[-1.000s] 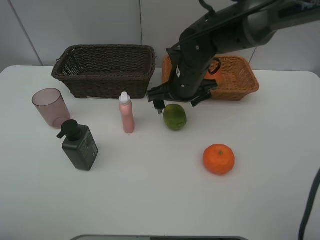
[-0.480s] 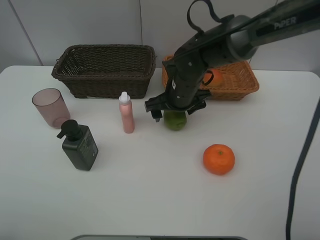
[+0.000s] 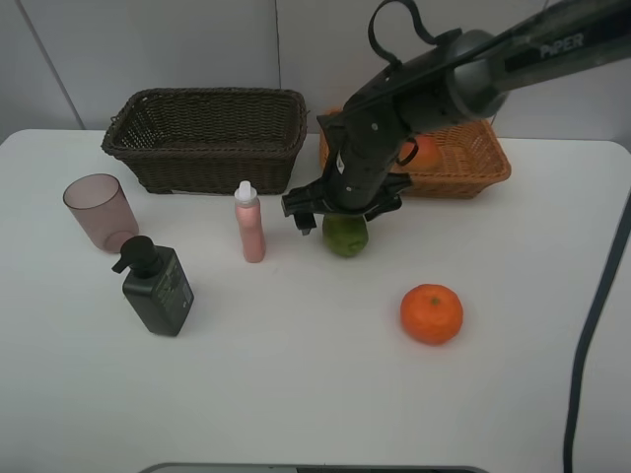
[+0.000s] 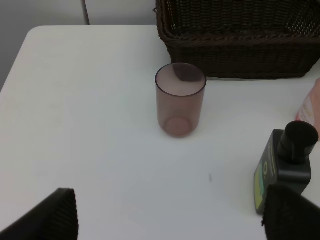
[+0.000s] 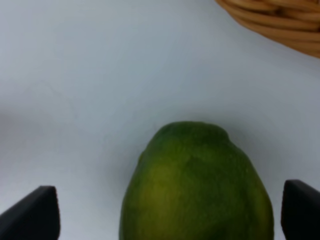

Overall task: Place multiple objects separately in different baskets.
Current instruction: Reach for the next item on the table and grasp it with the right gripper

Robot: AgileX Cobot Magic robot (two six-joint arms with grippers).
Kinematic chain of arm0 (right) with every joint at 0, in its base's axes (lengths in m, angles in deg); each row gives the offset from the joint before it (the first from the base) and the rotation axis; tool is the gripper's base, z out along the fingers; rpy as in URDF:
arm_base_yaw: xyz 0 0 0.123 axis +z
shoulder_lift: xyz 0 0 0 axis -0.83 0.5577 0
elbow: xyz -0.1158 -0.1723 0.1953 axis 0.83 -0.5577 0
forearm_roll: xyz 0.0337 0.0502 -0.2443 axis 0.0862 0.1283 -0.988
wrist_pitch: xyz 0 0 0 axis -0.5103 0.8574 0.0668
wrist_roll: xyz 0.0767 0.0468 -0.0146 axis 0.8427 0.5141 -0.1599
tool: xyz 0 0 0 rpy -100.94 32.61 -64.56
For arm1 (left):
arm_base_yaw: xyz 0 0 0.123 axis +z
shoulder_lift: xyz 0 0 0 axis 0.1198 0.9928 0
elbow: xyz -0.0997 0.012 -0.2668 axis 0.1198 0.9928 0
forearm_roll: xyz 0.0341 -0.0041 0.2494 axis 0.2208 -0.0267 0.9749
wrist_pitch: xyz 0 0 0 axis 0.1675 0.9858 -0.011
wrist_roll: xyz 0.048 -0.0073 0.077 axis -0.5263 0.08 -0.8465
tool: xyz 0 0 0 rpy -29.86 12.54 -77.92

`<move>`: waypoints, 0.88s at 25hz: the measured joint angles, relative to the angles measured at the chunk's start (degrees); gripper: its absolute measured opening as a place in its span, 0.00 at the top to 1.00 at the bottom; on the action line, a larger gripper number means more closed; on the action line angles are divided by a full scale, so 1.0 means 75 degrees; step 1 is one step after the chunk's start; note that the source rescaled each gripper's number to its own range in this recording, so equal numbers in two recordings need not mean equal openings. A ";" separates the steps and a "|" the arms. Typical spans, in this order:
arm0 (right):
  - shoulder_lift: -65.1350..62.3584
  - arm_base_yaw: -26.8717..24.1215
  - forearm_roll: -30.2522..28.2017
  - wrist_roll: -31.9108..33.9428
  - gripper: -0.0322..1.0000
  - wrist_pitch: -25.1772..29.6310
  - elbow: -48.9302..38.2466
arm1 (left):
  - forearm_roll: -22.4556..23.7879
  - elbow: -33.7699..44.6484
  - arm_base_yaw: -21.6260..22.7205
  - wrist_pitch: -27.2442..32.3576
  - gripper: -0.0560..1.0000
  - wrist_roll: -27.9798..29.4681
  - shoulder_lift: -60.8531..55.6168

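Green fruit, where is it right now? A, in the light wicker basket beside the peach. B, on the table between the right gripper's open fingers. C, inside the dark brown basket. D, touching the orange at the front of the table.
B: the right wrist view shows the green fruit resting on the white table, with the right gripper lowered around it and one finger on each side, jaws wide and not closed on it.

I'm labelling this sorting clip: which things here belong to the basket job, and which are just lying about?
Job: green fruit, orange, peach, pink bottle, pump bottle, cup, dark basket, light basket.
Lying about: nothing else seen, only the white table.
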 joint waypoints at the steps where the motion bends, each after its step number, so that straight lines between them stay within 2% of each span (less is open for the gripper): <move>1: 0.0019 -0.0009 0.0000 0.0000 0.13 -0.0010 0.0000 | 0.0000 0.0000 0.0000 0.0000 0.04 0.0000 0.0000; 12: 0.0486 -0.0035 0.0000 0.0000 0.13 -0.0142 0.0000 | 0.0000 0.0000 0.0000 0.0000 0.04 0.0000 0.0000; 14: 0.0512 -0.0035 0.0000 0.0000 0.16 -0.0135 0.0000 | 0.0000 0.0000 0.0000 0.0000 0.04 0.0000 0.0000; 16: 0.0512 -0.0035 0.0000 0.0000 0.36 -0.0135 0.0000 | 0.0000 0.0000 0.0000 0.0000 0.04 0.0000 0.0000; 18: 0.0512 -0.0035 0.0000 0.0000 0.79 -0.0106 0.0000 | 0.0000 0.0000 0.0000 0.0000 0.04 0.0000 0.0000; 19: 0.0512 -0.0035 0.0000 0.0012 0.97 -0.0071 0.0000 | 0.0000 0.0000 0.0000 0.0000 0.04 0.0000 0.0000; 22: 0.0512 -0.0035 0.0000 0.0019 0.95 -0.0045 0.0000 | 0.0000 0.0000 0.0000 0.0000 0.04 0.0000 0.0000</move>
